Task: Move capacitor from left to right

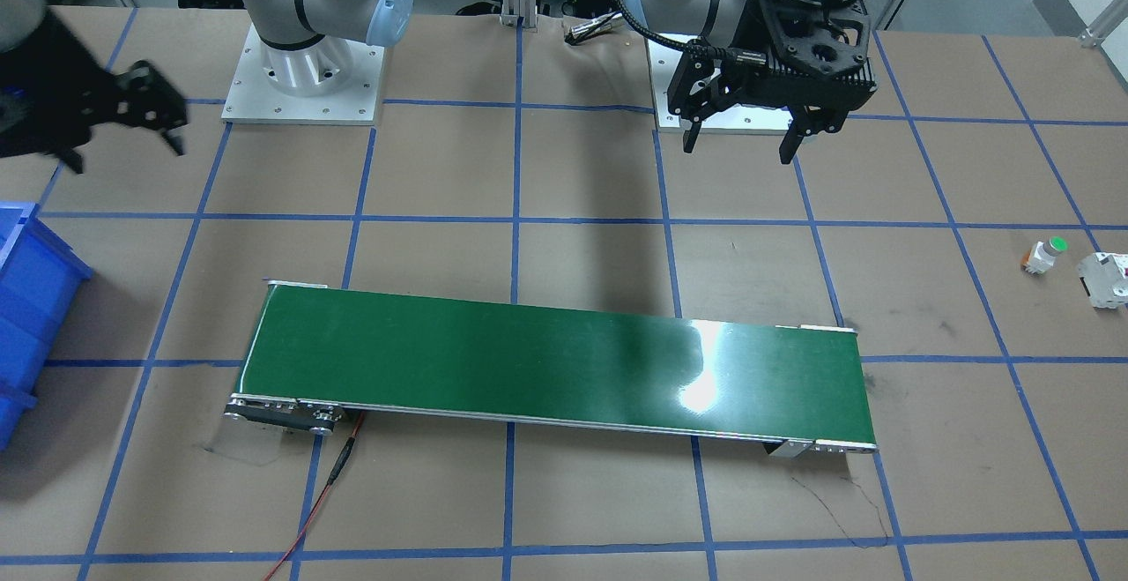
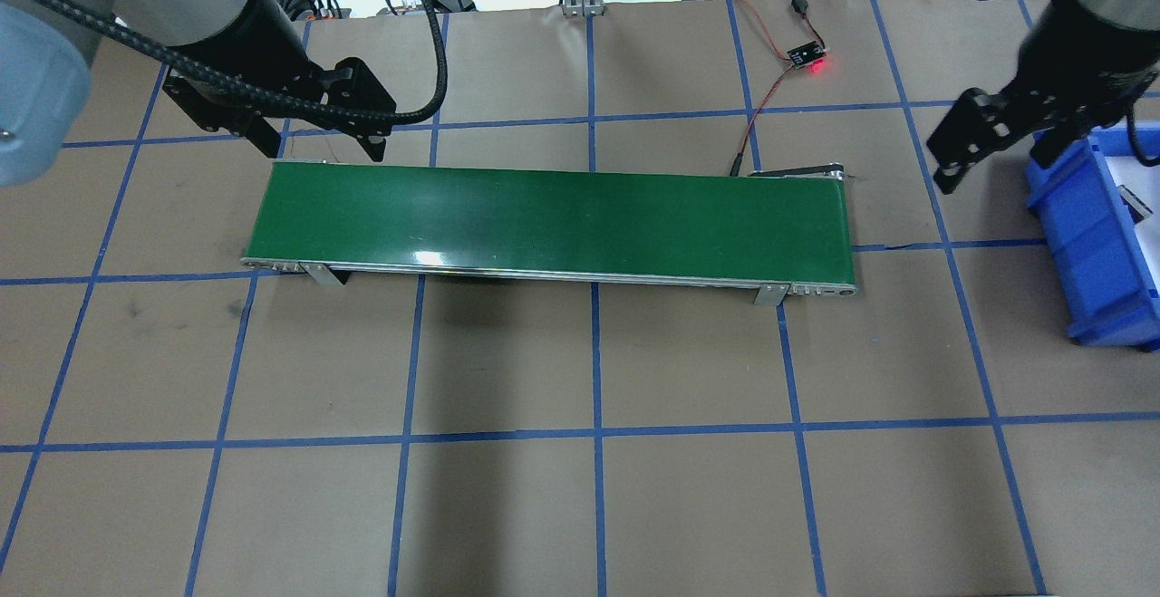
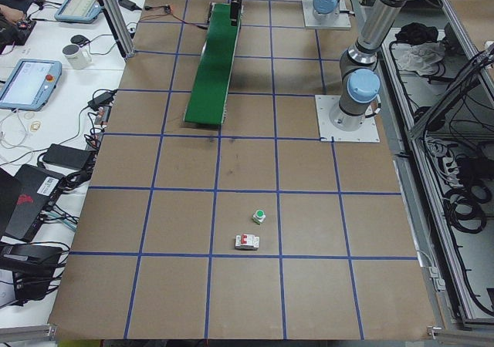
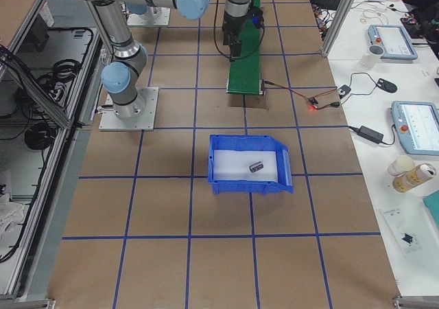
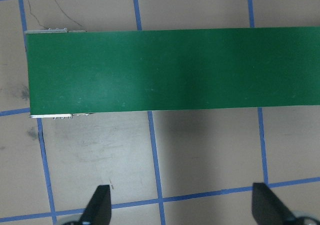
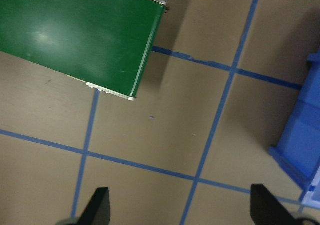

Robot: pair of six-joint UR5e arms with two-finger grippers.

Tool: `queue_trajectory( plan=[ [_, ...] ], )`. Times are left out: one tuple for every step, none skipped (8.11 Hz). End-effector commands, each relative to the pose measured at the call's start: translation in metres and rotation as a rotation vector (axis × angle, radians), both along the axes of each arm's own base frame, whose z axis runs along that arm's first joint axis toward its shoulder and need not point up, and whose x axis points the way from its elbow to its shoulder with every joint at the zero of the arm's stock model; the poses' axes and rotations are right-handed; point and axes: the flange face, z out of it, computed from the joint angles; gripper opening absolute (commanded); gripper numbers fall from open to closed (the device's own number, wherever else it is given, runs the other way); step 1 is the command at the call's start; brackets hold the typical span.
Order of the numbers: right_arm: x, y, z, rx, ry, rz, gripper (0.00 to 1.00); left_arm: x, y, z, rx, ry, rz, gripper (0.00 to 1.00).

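The capacitor (image 4: 256, 165), a tiny dark cylinder with pale markings, lies inside the blue bin (image 4: 247, 185) at the table's right end. My right gripper (image 2: 995, 164) hangs open and empty between the bin and the right end of the green conveyor belt (image 2: 553, 221); in its wrist view the fingertips (image 6: 98, 205) stand wide apart over bare table. My left gripper (image 2: 317, 142) is open and empty above the table, just beyond the belt's left end; it also shows in the front view (image 1: 743, 142). The belt carries nothing.
A small white part with a green cap (image 1: 1045, 255) and a white breaker-like block (image 1: 1106, 279) lie on the table far to my left. A red wire and a small lit sensor board (image 2: 809, 58) lie behind the belt's right end.
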Motion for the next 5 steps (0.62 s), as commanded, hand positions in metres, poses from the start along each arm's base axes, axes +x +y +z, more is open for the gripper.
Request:
queue_trajectory(
  plan=[
    [0.115,0.028,0.009,-0.014,0.03,-0.095,1.0,0.0,0.0,0.0,0.0,0.0,0.0,1.0],
    [0.126,0.029,0.006,-0.012,0.033,-0.104,1.0,0.0,0.0,0.0,0.0,0.0,0.002,1.0],
    [0.127,0.029,0.007,-0.014,0.036,-0.104,1.0,0.0,0.0,0.0,0.0,0.0,0.0,1.0],
    [0.126,0.031,0.012,-0.023,0.038,-0.101,1.0,0.0,0.0,0.0,0.0,0.0,0.0,1.0],
    [0.127,0.031,0.01,-0.018,0.029,-0.102,1.0,0.0,0.0,0.0,0.0,0.0,0.0,1.0]
  ],
)
